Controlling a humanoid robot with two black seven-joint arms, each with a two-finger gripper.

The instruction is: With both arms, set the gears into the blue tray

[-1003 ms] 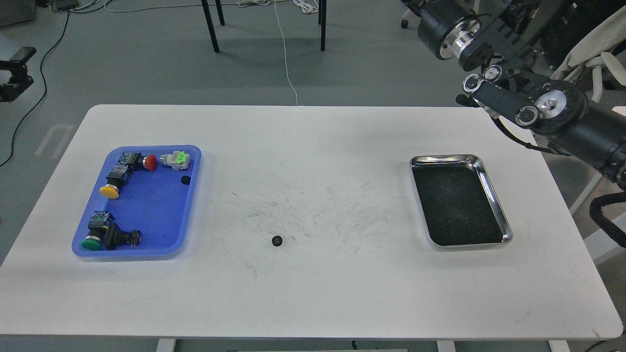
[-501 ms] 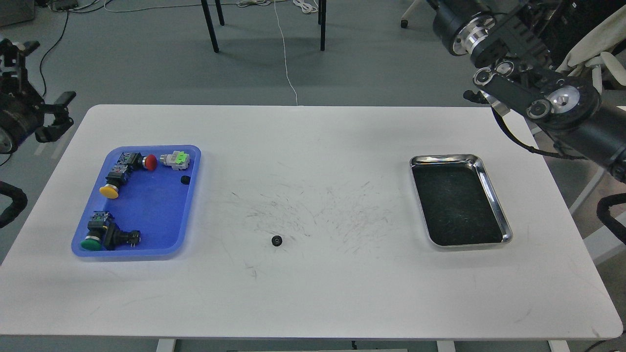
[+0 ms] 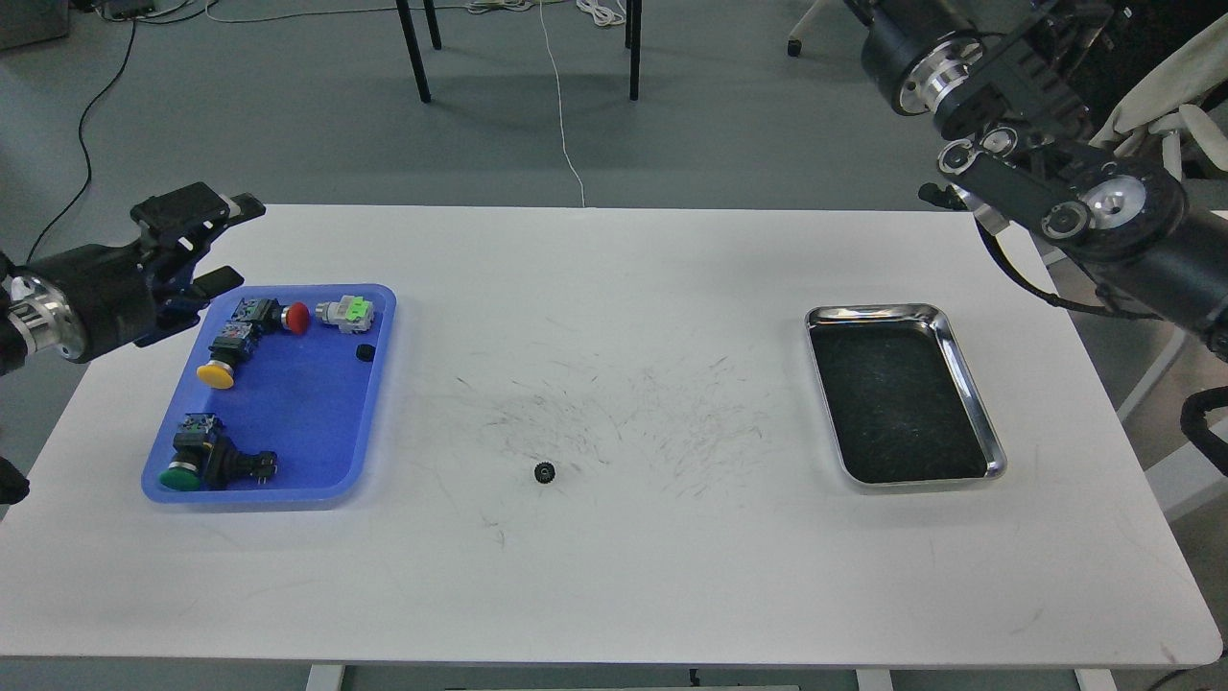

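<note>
One gear (image 3: 545, 471), a tiny black toothed wheel, lies alone on the white table near its middle front. The blue tray (image 3: 297, 413) sits at the left and holds a small black round piece (image 3: 364, 353) near its right rim, which looks like another gear. My left gripper (image 3: 233, 242) hovers just beyond the tray's far left corner, open and empty. It is far from the loose gear. My right arm (image 3: 1074, 197) is raised past the table's far right corner. Its end runs off the top edge, so that gripper is out of view.
Several push-button switches with red (image 3: 296, 318), yellow (image 3: 215, 375) and green (image 3: 178, 476) caps lie in the blue tray. A shiny steel tray (image 3: 967, 369) with a dark bottom stands at the right. Chair legs and cables are on the floor behind the table.
My left arm has swung in from the left edge to the blue tray's far left corner, showing its open fingers. The right arm has drifted slightly to the right.
</note>
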